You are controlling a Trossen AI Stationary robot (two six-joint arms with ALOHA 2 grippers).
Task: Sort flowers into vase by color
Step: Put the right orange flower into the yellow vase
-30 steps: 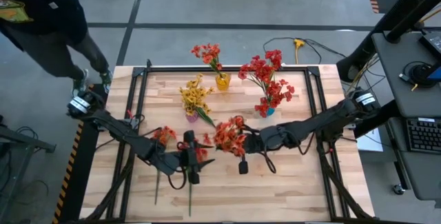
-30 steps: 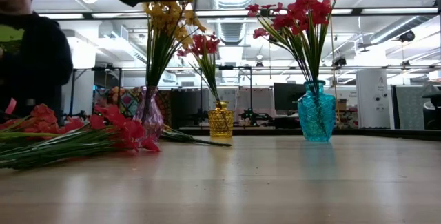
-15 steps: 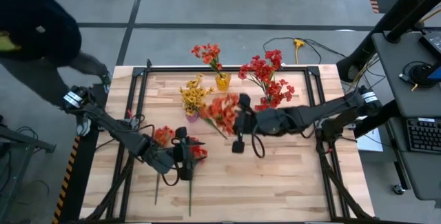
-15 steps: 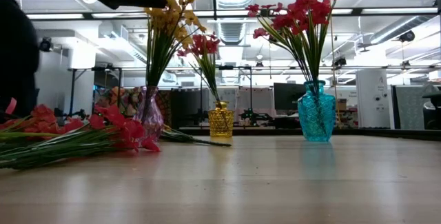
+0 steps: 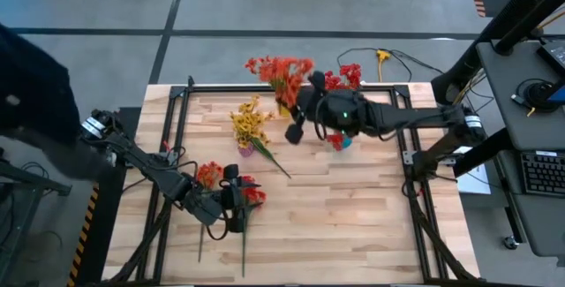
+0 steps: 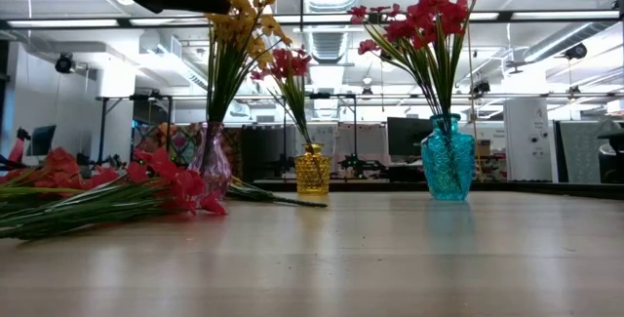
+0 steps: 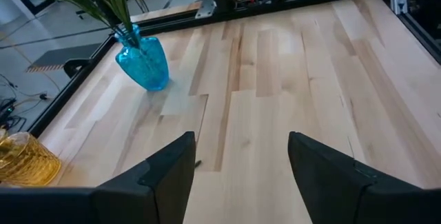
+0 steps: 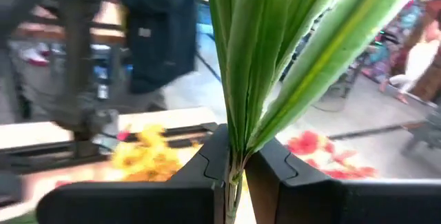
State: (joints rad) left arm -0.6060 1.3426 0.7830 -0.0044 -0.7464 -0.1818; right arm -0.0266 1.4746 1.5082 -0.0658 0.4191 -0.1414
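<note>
Two fingers of right tool clamp green stems — left tool open.

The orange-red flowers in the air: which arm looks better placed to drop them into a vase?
The right. Its pincer already grips those flowers above the yellow vase. The left pincer is open, low over flowers lying on the table.

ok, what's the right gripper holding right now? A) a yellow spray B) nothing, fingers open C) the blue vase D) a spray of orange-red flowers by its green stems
D: the right gripper is shut on green stems, and the high view shows the orange-red flowers raised at its end above the yellow vase.
</note>
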